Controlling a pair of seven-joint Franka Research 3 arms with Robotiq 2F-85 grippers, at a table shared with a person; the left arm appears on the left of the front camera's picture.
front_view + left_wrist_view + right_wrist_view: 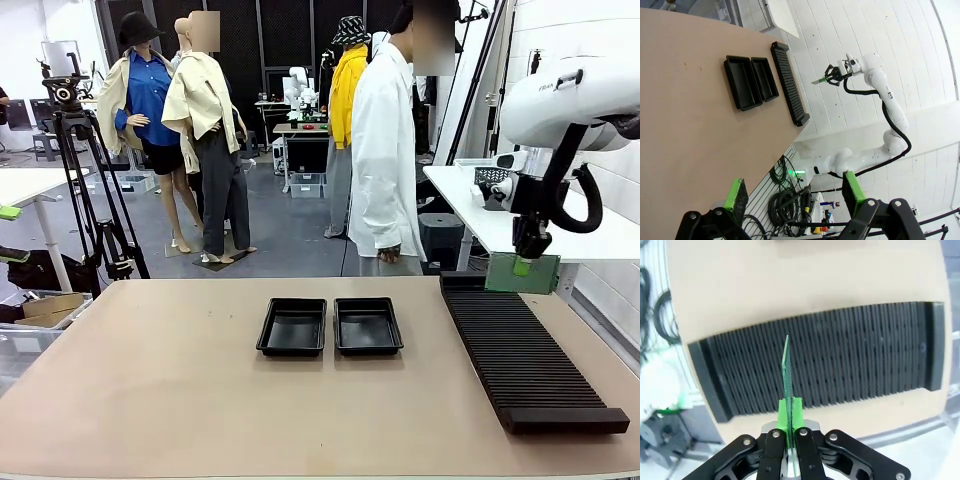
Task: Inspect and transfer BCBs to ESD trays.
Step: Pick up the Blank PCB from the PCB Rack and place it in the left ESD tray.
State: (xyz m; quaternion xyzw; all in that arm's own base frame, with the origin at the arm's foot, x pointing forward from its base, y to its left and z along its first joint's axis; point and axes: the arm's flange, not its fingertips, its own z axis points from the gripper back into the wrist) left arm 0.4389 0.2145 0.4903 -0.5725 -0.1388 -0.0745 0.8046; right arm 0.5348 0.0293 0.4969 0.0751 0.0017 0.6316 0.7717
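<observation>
Robot look:
Right arm (565,100) was white, looped black cable (590,200); left gripper (794,191) was black, green pads (735,195), silver screws (871,202).

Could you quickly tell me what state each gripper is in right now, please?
Left gripper: open, holding nothing.
Right gripper: closed on a green BCB, held above the black slotted rack.

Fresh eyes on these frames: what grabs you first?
The right gripper, shut on a green board held on edge above the black slotted rack on the right. Next, two black trays side by side at centre, and a person in a white coat at the far side.
</observation>
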